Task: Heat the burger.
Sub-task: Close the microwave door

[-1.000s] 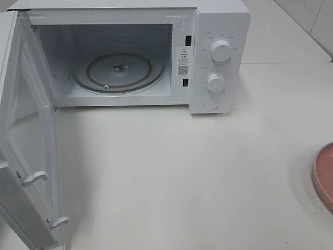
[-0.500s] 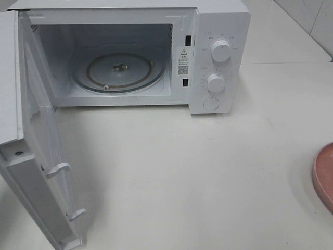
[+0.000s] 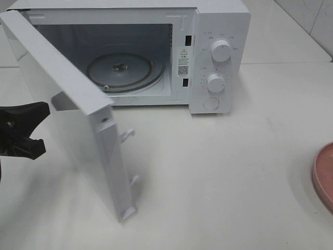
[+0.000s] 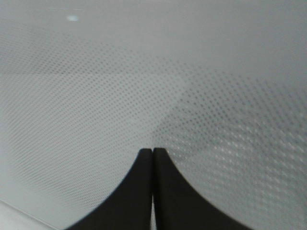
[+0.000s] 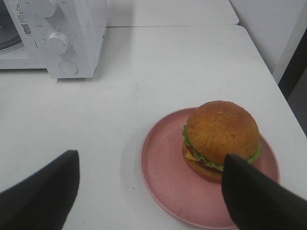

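The burger [image 5: 220, 132], with a golden-brown bun, lettuce and cheese, sits on a pink plate [image 5: 163, 182] in the right wrist view. It is out of the exterior view, where only the plate's edge [image 3: 325, 174] shows at the right border. My right gripper [image 5: 149, 160] is open and empty, hovering short of the plate. The white microwave [image 3: 218, 57] stands at the back with its door [image 3: 78, 114] half swung. The glass turntable [image 3: 119, 70] inside is bare. My left gripper [image 3: 41, 110] is shut and its tips [image 4: 152, 149] are close against the door's dotted window.
The microwave's front has two knobs [image 3: 221, 51] and a round button [image 3: 210, 103]. The microwave corner also shows in the right wrist view [image 5: 62, 33]. White tabletop [image 3: 218, 172] lies between microwave and plate. A tiled wall is at the far right.
The microwave door has swung from wide open to about halfway toward closed. My left gripper has come into view behind the door at the left.
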You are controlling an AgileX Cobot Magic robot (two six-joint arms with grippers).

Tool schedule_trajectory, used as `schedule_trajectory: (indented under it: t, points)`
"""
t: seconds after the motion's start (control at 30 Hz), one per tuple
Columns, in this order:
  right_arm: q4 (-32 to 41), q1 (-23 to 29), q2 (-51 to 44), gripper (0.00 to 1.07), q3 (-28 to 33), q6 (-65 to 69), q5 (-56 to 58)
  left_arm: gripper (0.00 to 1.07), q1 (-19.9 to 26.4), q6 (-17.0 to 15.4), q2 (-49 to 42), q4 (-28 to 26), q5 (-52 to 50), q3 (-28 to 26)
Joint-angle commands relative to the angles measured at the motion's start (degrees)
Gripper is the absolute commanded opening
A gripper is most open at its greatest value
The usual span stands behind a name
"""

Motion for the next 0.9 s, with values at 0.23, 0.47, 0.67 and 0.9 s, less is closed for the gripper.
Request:
schedule_trajectory:
  t: [0.23, 0.47, 0.67, 0.9]
  points:
    - [-0.11, -0.29, -1.38, 0.76, -0.06, 0.00, -0.34, 0.00, -6.88, 0.29, 2.18, -9.17, -0.40, -4.47]
    - [-0.11, -0.29, -1.38, 0.76, -0.06, 0.00, -0.34, 0.00, -11.46, 0.29, 3.44, -11.75, 7.51, -11.34]
    - [-0.11, -0.29, -1.38, 0.76, -0.06, 0.00, -0.34, 0.00, -13.87, 0.29, 3.44, -12.95, 13.58, -16.67]
    - [-0.11, -0.29, -1.38, 0.76, -0.06, 0.00, -0.34, 0.00, -15.30, 0.34, 4.70, -15.13, 21.49, -25.84]
